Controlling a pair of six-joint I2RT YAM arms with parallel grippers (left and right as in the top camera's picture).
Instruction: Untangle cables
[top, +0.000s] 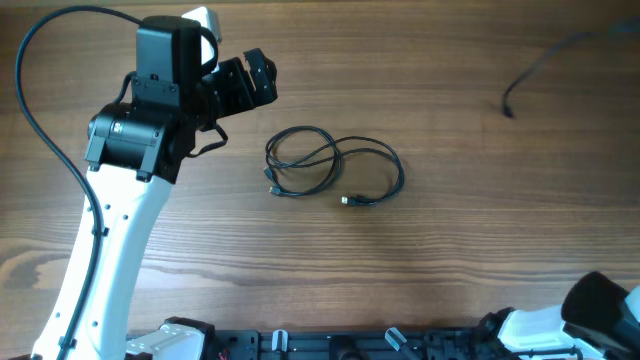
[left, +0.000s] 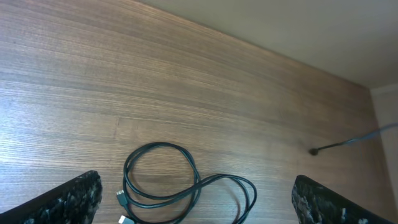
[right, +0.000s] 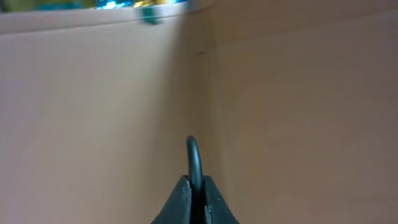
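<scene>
A loose coil of thin black cable with small plug ends lies on the wooden table near the middle. It also shows low in the left wrist view. My left gripper is open and empty, hovering up and to the left of the coil; its fingers are well above the table. My right gripper is shut on a second black cable. That cable hangs blurred at the upper right of the overhead view, its plug end just above the table.
The right arm's body sits at the bottom right corner. The left arm's white link crosses the left side with its own thick wire. A beige wall fills the right wrist view.
</scene>
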